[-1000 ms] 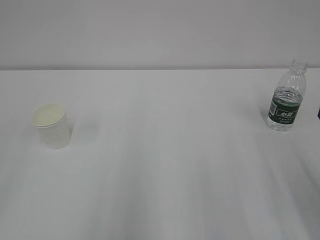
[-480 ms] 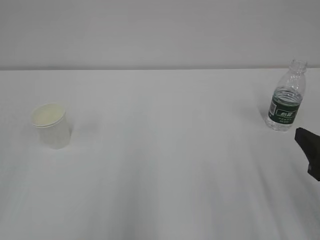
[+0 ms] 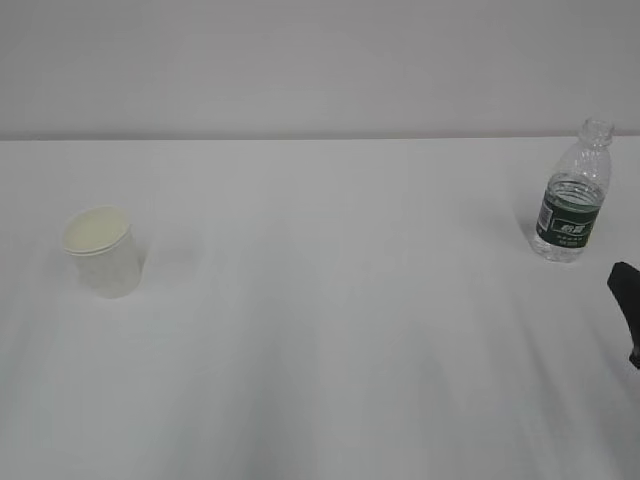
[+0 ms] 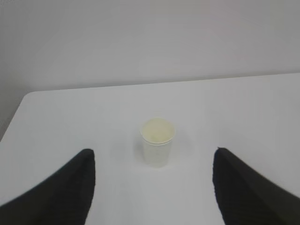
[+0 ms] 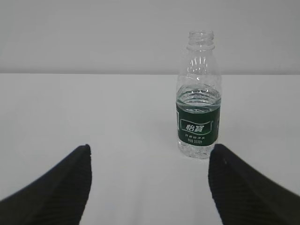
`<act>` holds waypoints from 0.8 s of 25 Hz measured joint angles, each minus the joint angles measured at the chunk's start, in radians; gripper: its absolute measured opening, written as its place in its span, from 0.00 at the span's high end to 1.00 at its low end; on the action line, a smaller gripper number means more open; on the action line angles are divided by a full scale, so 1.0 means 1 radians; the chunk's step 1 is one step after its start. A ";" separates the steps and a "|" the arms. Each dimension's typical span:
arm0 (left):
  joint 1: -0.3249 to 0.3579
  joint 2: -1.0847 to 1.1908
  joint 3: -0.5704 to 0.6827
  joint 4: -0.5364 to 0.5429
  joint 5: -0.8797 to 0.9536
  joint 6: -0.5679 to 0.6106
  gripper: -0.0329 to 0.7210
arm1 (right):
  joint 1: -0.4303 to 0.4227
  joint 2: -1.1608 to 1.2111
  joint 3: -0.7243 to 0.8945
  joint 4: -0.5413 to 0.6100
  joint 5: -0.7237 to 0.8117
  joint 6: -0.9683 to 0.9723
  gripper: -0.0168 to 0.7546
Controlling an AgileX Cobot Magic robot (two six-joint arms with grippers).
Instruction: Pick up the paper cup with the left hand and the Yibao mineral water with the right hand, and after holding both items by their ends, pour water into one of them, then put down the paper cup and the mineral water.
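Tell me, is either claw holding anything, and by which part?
Nothing is held. Both claws are open, short of the paper cup and the Yibao mineral water.

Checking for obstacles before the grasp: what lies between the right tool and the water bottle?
Nothing: in the right wrist view only bare white table lies between the open right tool and the upright water bottle.

Pretty washed-out palette here: the table [image 3: 330,330] is plain white and the wall [image 3: 300,60] a pale grey. The cup [image 3: 103,251] is white with a cream inside. The bottle [image 3: 572,194] is clear ribbed plastic, dark green label with white characters. Both grippers' fingers [image 4: 56,192] [image 5: 51,190] are black, the right ones finely ribbed.
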 joint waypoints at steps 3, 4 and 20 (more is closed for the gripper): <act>0.000 0.015 0.000 0.000 -0.002 0.000 0.22 | 0.000 0.081 0.000 0.012 -0.063 0.002 0.21; 0.000 0.023 0.000 0.000 -0.004 0.000 0.22 | 0.000 0.112 0.000 0.014 -0.082 0.002 0.21; 0.000 0.099 0.000 0.000 -0.075 0.000 0.25 | 0.000 0.315 -0.039 0.074 -0.121 0.009 0.21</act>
